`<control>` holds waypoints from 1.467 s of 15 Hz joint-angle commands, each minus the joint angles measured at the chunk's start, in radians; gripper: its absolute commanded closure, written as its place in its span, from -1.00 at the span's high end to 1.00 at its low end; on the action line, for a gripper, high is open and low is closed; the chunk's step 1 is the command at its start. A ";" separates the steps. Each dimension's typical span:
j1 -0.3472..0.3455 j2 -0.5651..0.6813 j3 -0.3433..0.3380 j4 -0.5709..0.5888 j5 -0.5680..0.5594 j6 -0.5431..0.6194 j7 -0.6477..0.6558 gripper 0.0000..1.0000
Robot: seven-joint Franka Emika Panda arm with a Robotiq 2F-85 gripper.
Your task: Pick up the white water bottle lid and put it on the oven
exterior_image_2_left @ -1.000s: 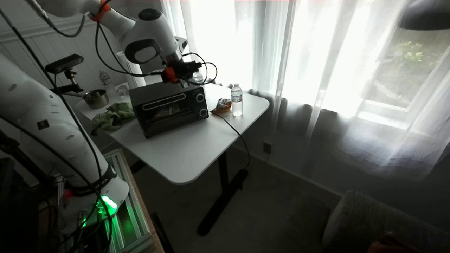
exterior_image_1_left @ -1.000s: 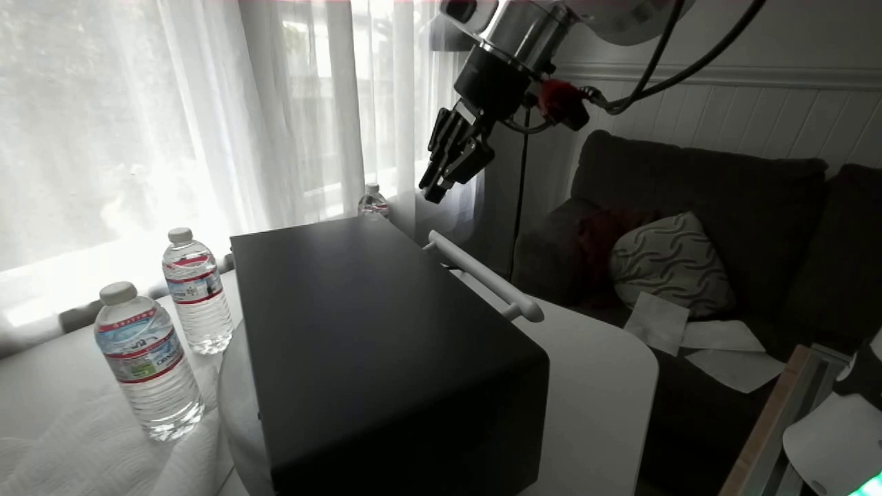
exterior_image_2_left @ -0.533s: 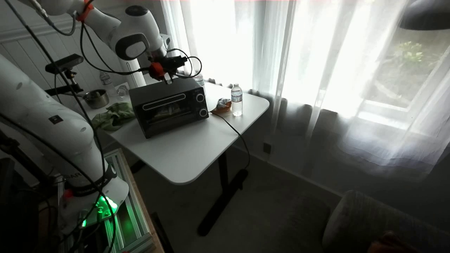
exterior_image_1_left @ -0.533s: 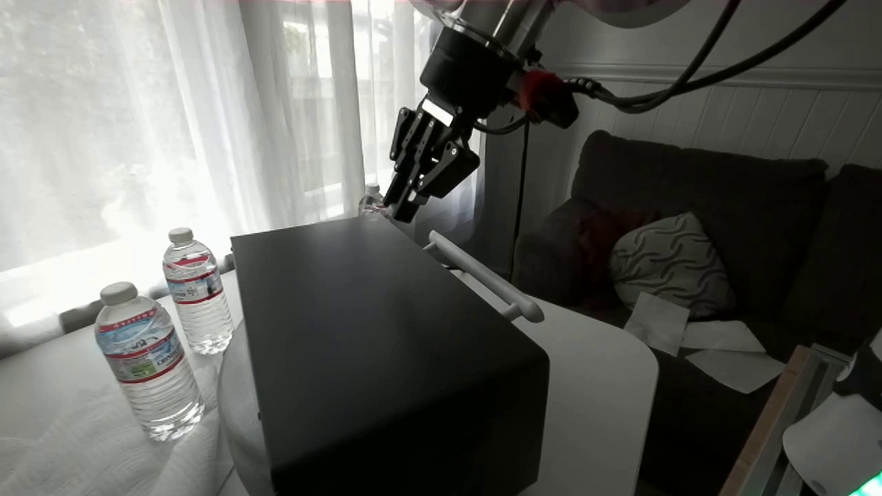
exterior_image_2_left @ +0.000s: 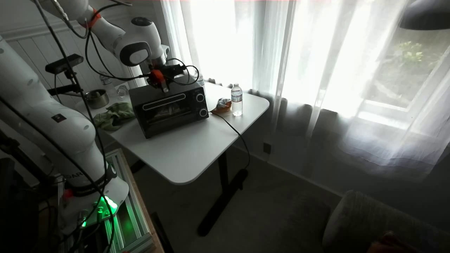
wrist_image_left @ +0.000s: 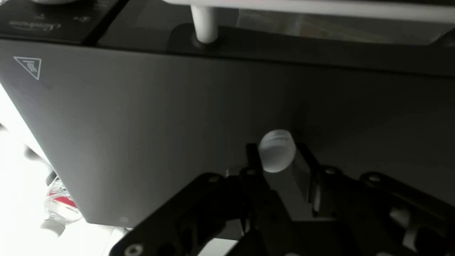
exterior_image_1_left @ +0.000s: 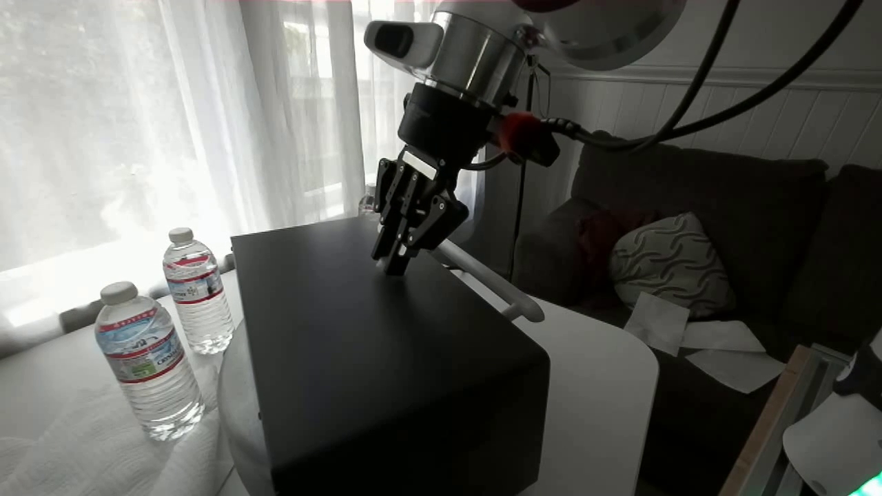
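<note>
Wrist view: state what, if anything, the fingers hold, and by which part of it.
The white water bottle lid, pinched by opposite sides of its side wall between the fingers.

1. A home, seemingly a living room.
2. In an exterior view, right side of the frame: a sofa with a cushion, a panelled wall above it.
3. In an exterior view, upper right: curtains, sheer and backlit.
4. Left of centre there: a table with an oven, a pot and a cloth on it.
</note>
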 commanded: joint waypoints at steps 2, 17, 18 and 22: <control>-0.011 0.014 0.002 0.029 -0.039 -0.019 0.009 0.34; -0.047 -0.319 -0.115 -0.072 -0.025 -0.234 0.231 1.00; -0.053 -0.346 -0.121 -0.086 -0.030 -0.248 0.264 1.00; -0.089 -0.445 -0.124 -0.149 -0.088 -0.241 0.408 1.00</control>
